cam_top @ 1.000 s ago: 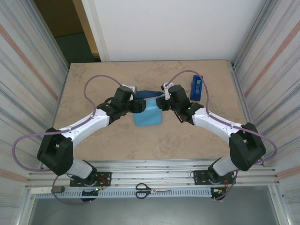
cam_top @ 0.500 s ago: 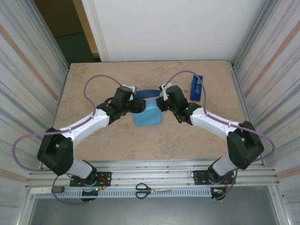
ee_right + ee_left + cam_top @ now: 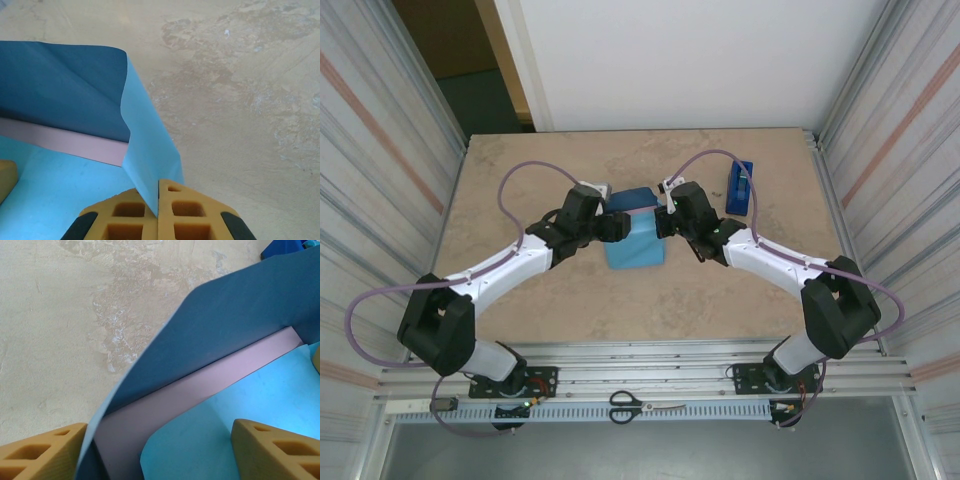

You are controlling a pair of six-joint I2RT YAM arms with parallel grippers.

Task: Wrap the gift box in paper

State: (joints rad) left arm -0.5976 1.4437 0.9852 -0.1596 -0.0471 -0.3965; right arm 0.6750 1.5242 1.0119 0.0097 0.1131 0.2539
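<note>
I get just a pink strip of the gift box (image 3: pixel 200 390), rest buried under the paper (image 3: pixel 235 325). Fingers of left gripper (image 3: pixel 160 445) and right gripper (image 3: pixel 158 200) cropped by bottom edges. Corner clips the tape dispenser (image 3: pixel 286 247) in left wrist view.

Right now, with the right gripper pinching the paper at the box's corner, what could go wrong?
1. The right gripper is shut on just the thin edge of a corner flap of the paper. A pull could tear the flap or let it slip out.
2. The left gripper holds the gift box, but that pull might still drag it across the table or loosen the folds.
</note>
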